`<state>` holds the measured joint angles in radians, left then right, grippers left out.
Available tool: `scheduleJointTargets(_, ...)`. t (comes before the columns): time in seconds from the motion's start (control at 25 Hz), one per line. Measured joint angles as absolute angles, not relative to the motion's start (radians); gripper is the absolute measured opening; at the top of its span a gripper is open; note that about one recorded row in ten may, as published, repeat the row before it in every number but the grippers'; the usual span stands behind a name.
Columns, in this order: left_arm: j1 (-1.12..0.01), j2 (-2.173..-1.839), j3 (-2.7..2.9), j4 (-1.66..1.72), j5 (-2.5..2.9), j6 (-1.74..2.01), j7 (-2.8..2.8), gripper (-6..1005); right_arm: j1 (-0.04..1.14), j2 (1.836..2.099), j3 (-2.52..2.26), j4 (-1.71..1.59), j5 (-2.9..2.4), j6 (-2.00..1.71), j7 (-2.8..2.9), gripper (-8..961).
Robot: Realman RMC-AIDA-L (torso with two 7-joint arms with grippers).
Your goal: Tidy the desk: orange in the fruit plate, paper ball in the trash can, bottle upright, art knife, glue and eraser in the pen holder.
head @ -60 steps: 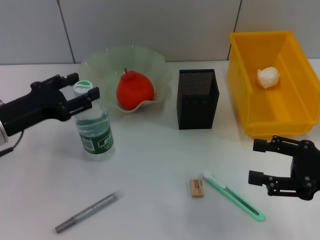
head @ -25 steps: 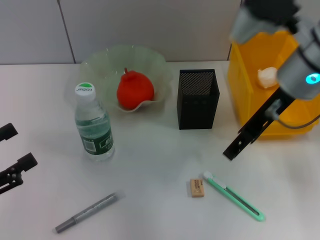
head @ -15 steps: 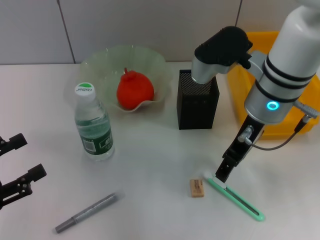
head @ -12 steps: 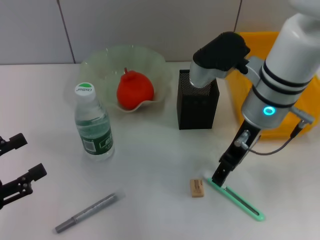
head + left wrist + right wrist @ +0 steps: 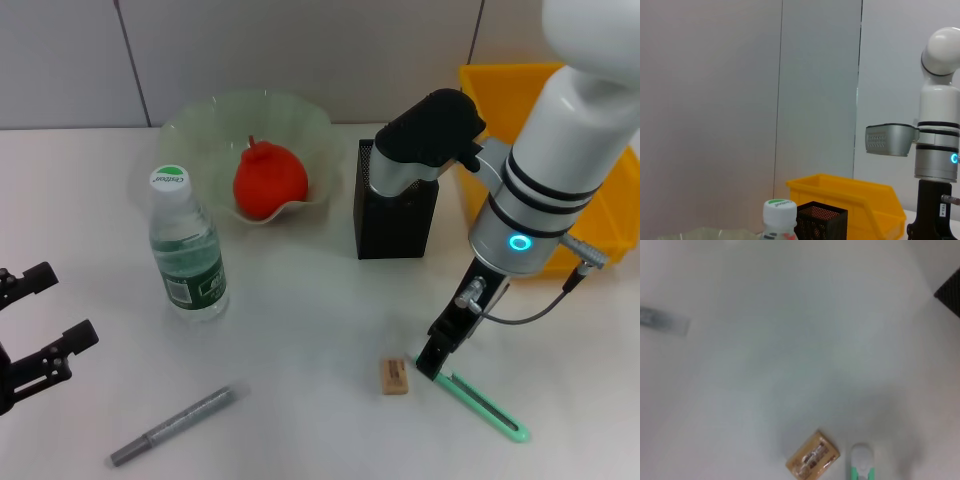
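Since half a second ago my right claw (image 5: 432,362) has dropped lower and shifted slightly left, now sitting right at the white cap end of the art knife (image 5: 478,397), just beside the eraser (image 5: 394,375); can't tell from any view whether its fingers are spread or closed. Right wrist view looks straight down on the eraser (image 5: 813,459) and the knife's cap end (image 5: 862,464), lying side by side but apart, on the white tabletop (image 5: 300,340). Knife runs diagonally away from the claw toward the near right. Behind my right arm stands the black mesh pen holder (image 5: 395,215), and right of it the yellow trash can (image 5: 490,100), mostly blocked by my arm. Orange (image 5: 269,180) sits in the fruit plate (image 5: 200,125), far left of the holder. Bottle (image 5: 187,250) stands upright in front of the plate, white cap on top. Grey glue stick (image 5: 172,425) lies flat near the front edge, well left of the eraser. My left claw (image 5: 38,325) is parked at the left edge, fingers apart, gripping nothing.
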<state>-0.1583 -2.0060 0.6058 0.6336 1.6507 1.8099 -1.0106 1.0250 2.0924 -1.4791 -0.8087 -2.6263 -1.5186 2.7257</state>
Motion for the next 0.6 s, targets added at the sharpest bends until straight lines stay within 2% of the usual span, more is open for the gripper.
scheduleJointTargets(0.24, -0.158, -2.008, 0.605, 0.629, 1.651, 1.800, -1.011, 810, 1.033, 2.092, -1.509, -0.787, -2.625, -1.484, 2.737, 761)
scheduleJointTargets(0.56, -0.158, -2.007, 0.604, 0.624, 1.651, 1.794, -1.011, 810, 1.036, 2.092, -1.557, -0.758, -2.571, -1.445, 2.741, 488)
scheduleJointTargets(0.6, -0.158, -2.007, 0.604, 0.624, 1.651, 1.793, -1.011, 810, 1.036, 2.092, -1.557, -0.758, -2.571, -1.445, 2.741, 487)
